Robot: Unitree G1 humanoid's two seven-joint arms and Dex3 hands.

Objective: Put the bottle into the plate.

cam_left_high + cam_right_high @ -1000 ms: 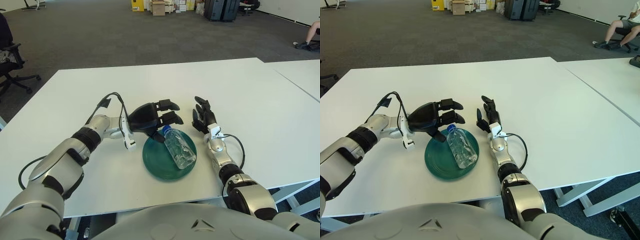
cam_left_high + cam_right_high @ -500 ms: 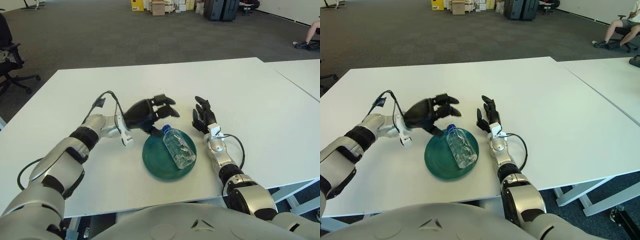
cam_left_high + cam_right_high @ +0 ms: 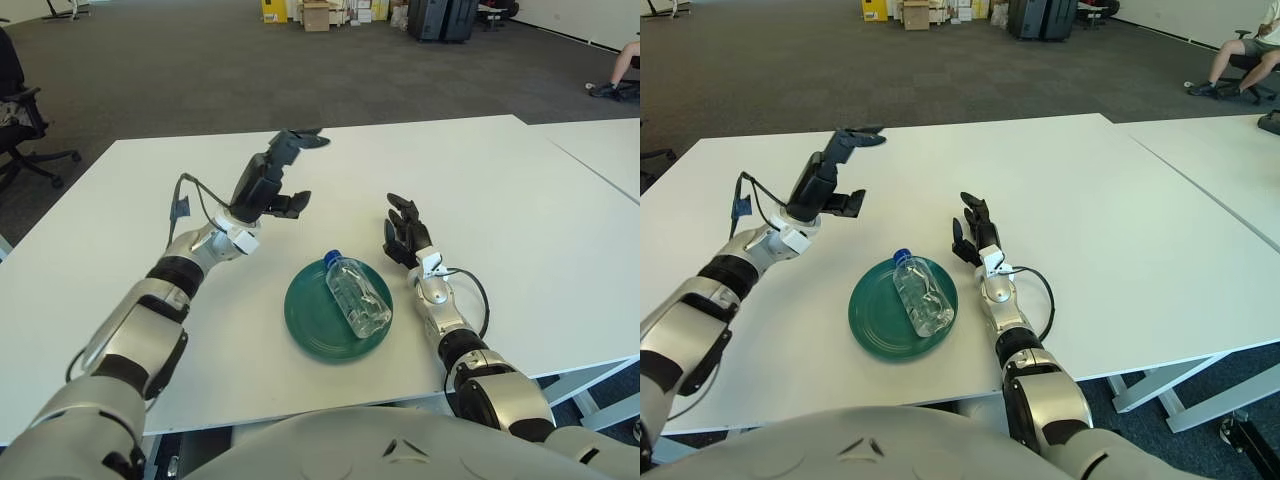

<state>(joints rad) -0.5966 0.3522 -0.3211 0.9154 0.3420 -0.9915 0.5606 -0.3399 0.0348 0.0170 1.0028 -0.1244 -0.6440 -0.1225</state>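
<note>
Left eye view showed the left robot hand (image 3: 272,178) raised well above the worktop (image 3: 520,210), up and to the left of the plate, its fingers spread and holding nothing; that lifted, empty pose suggested the placing was done and nothing more needed gripping there. To its right the green plate (image 3: 312,325) lay flat near the worktop's front edge, and the clear bottle (image 3: 357,296) with the blue cap lay on its side inside it, cap toward the far left rim, so the task looked complete. Just beside the plate's right edge the right robot hand (image 3: 404,232) showed low over the worktop, fingers loosely extended and empty. The white worktop carried nothing else; beyond it stretched grey carpet, an office chair (image 3: 20,105) at far left and stacked boxes (image 3: 318,14) at the back.
</note>
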